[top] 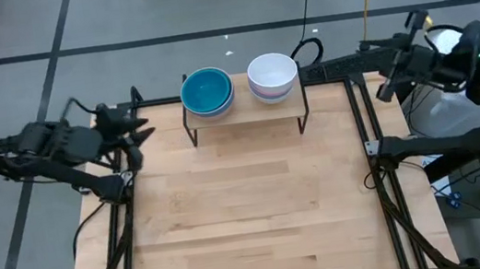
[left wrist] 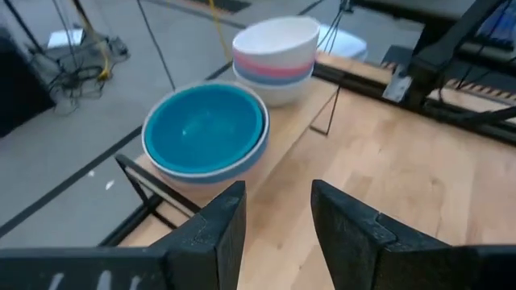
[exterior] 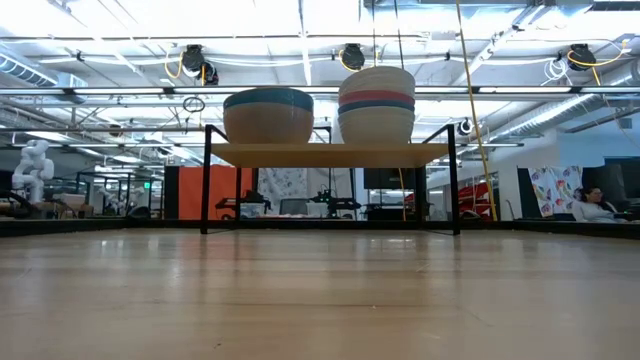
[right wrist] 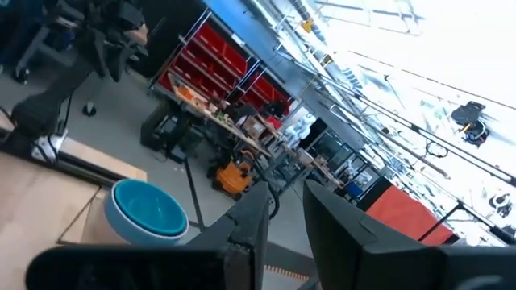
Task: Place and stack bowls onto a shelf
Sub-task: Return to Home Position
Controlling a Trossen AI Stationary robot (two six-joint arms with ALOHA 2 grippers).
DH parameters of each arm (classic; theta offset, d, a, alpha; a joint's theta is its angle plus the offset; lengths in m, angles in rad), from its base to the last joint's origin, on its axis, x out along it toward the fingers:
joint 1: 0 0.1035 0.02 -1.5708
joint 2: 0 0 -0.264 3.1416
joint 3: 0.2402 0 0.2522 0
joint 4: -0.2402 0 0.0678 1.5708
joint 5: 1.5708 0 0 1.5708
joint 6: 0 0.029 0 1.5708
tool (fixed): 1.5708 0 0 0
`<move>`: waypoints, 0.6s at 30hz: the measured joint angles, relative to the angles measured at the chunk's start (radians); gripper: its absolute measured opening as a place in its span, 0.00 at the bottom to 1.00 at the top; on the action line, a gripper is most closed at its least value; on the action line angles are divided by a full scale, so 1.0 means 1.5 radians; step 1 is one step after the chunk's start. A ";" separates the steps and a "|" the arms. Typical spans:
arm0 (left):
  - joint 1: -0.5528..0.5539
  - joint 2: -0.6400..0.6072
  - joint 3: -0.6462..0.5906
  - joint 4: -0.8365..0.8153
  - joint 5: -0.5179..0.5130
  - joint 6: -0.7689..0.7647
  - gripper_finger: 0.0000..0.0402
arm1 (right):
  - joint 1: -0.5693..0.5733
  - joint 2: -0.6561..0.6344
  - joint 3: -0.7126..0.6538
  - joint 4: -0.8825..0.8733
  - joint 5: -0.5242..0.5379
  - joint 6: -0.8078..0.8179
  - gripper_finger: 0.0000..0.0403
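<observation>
All bowls in view are on the shelf (top: 247,113), which stands at the far edge of the table (top: 251,217). The teal-topped stack (top: 206,91) occupies the shelf's left half. The white-topped stack (top: 272,74) occupies its right half, showing white over pink over blue over a pale bowl, and stands taller than its neighbour. The two stacks sit just beside each other, and no bowl lies on the table below the shelf. The left end effector (left wrist: 278,217) is positioned off the shelf's left end, clear of it, with fingers moderately spread and nothing between them. The right end effector (right wrist: 284,216) is positioned well beyond the shelf's right end, with fingers parted by a narrow gap and nothing held. Handling assessment: the bowls are probably light, rigid plastic with smooth, slippery walls. Take hold at the rim, one finger inside and one outside. Nested bowls may lift together, and the taller stack is the more likely to tip if nudged sideways.
</observation>
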 joint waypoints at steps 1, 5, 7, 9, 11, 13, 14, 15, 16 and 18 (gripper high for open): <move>0.000 -0.010 0.000 0.004 0.000 0.012 0.37 | 0.000 -0.004 0.000 0.000 0.000 0.008 0.18; 0.000 -0.044 0.000 0.011 0.000 0.046 0.37 | 0.000 -0.023 0.000 -0.005 0.000 0.049 0.18; 0.000 -0.059 0.000 0.011 0.000 0.048 0.37 | 0.000 -0.032 0.000 -0.005 0.000 0.065 0.18; 0.000 -0.074 0.000 0.011 0.000 0.049 0.37 | 0.000 -0.041 0.000 -0.005 0.000 0.070 0.18; 0.000 -0.088 0.000 0.011 0.000 0.056 0.37 | 0.000 -0.052 0.000 -0.008 0.000 0.066 0.18; 0.000 -0.102 0.000 0.011 0.000 0.064 0.37 | 0.000 -0.063 0.000 -0.011 0.000 0.065 0.18; 0.000 -0.109 0.000 0.011 0.000 0.068 0.37 | 0.000 -0.069 0.000 -0.010 0.000 0.065 0.18; 0.000 -0.115 0.000 0.011 0.000 0.070 0.37 | 0.000 -0.074 0.000 -0.010 0.000 0.065 0.18; 0.000 -0.121 0.000 0.011 0.000 0.075 0.37 | 0.000 -0.080 0.000 -0.010 0.000 0.064 0.18; 0.000 -0.133 0.000 0.011 0.000 0.085 0.37 | 0.000 -0.091 0.000 -0.010 0.000 0.064 0.18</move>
